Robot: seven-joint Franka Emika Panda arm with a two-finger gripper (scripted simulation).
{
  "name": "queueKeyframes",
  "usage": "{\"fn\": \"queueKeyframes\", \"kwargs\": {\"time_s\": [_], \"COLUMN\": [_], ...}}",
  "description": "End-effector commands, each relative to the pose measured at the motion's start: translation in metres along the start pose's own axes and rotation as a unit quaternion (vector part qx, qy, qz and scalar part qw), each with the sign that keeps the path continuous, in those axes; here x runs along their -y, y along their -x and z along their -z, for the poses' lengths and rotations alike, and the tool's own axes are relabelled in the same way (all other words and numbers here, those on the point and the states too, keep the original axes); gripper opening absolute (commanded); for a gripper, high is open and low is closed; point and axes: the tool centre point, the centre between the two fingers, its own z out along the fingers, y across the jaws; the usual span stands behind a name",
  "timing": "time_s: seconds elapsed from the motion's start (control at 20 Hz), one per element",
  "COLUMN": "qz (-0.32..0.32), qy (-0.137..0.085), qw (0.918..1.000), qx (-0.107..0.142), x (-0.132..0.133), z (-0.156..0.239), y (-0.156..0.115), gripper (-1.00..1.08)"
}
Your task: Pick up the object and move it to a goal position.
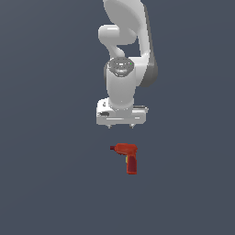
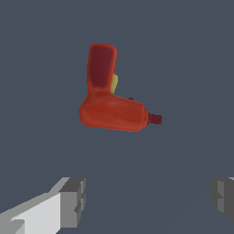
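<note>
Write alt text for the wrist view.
A small red-orange drill lies on its side on a plain dark grey floor, with a yellow trigger and a dark red nose tip. Two grey fingertips of the open pincer frame the foreground, set wide apart and clear of the drill.

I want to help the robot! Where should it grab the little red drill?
Probably the drill's fat body, coming straight down from above. It lies flat on its side, and the open gripper hangs above it, fingers spread wider than that body.

No text, label, brand mark or number can be read on anything in either view
</note>
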Motion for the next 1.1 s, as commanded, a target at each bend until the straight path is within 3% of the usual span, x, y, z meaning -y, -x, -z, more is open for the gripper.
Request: {"fn": "queueKeyframes", "kwargs": {"time_s": [0.0, 0.65, 1.05], "qz": [0.0, -0.004, -0.042], "qy": [0.0, 0.001, -0.003], "qw": [1.0, 1.0, 0.9991], "qx": [0.0, -0.004, -0.001], "x": [0.0, 0.0036, 0.003], "z": [0.0, 0.0034, -0.0014], "y": [0.0, -0.0042, -0.007], "gripper": [1.08, 1.08, 1.08]}}
